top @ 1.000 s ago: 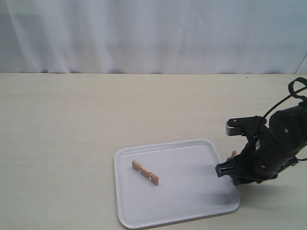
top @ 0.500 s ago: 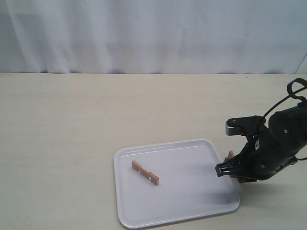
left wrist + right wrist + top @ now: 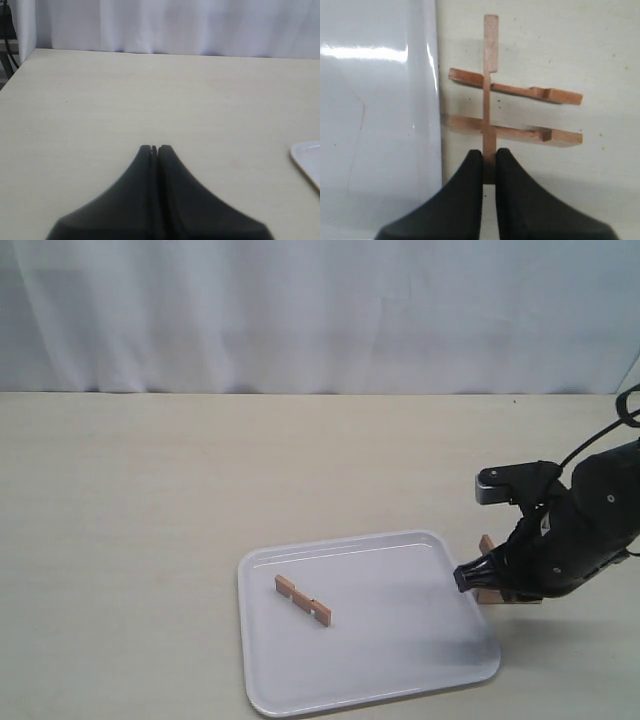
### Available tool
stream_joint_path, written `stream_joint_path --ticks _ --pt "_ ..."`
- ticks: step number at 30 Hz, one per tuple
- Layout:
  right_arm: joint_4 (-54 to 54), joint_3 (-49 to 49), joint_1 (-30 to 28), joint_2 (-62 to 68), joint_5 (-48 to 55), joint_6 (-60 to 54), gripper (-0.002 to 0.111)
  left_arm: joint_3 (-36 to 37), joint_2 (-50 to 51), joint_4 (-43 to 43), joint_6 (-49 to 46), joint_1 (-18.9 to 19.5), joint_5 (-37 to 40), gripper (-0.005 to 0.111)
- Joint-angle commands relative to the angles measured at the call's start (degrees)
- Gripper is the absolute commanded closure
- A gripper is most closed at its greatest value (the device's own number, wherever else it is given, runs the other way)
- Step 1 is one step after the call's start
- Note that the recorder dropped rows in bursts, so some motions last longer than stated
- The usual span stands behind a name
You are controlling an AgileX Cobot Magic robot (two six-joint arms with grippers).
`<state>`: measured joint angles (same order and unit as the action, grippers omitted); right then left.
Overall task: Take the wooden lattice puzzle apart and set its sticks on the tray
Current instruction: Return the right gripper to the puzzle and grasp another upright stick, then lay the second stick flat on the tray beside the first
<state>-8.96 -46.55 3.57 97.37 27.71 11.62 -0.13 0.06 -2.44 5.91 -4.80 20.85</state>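
Right jaws: the right gripper [image 3: 489, 167] has its two black fingers pinched on the near end of a thin, light-brown notched wooden stick [image 3: 490, 50].
Held stick: it runs straight out from the jaws, seen on its narrow edge.
Cross sticks: two more flat light-brown notched bars [image 3: 530, 92] [image 3: 520, 134] lie crosswise beneath the held stick, one just past the fingertips and one farther out.
Wooden lattice puzzle: these three bars are parts of the small wooden lattice puzzle [image 3: 486, 543]; the held stick is raised off the other two, which rest on the pale beige tabletop [image 3: 150, 500] under the right gripper [image 3: 478, 585].
Tray: the rim of the flat white rectangular plastic tray [image 3: 439, 100] lies just beside the cross sticks' ends. Whether they touch it cannot be told.
Loose stick: one short notched wooden bar [image 3: 303, 600] lies inside the tray [image 3: 400, 650], well apart from the right jaws.
Left jaws: the left gripper [image 3: 155, 149] has its black fingers pressed together with nothing between them, over bare tabletop.
Tray corner: a rounded white corner [image 3: 307, 159] shows near the left jaws, apart from them.
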Motion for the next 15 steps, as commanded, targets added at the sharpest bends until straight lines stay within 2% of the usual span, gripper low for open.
stream_joint_path --ticks 1,6,10,15 --pt "-0.9 -0.1 -0.2 -4.2 0.3 0.1 0.104 0.1 -0.1 -0.1 0.0 0.1 -0.2 0.107" --pt "-0.6 -0.1 -0.1 -5.5 -0.2 0.0 0.104 0.1 -0.1 -0.4 0.0 0.1 -0.4 0.107" --pt "-0.5 -0.6 7.5 -6.1 -2.7 -0.4 0.104 0.1 -0.1 -0.4 0.0 0.1 -0.3 0.107" --pt "-0.9 -6.1 17.4 -6.2 0.3 -0.7 0.104 0.1 -0.1 -0.4 0.0 0.1 -0.3 0.107"
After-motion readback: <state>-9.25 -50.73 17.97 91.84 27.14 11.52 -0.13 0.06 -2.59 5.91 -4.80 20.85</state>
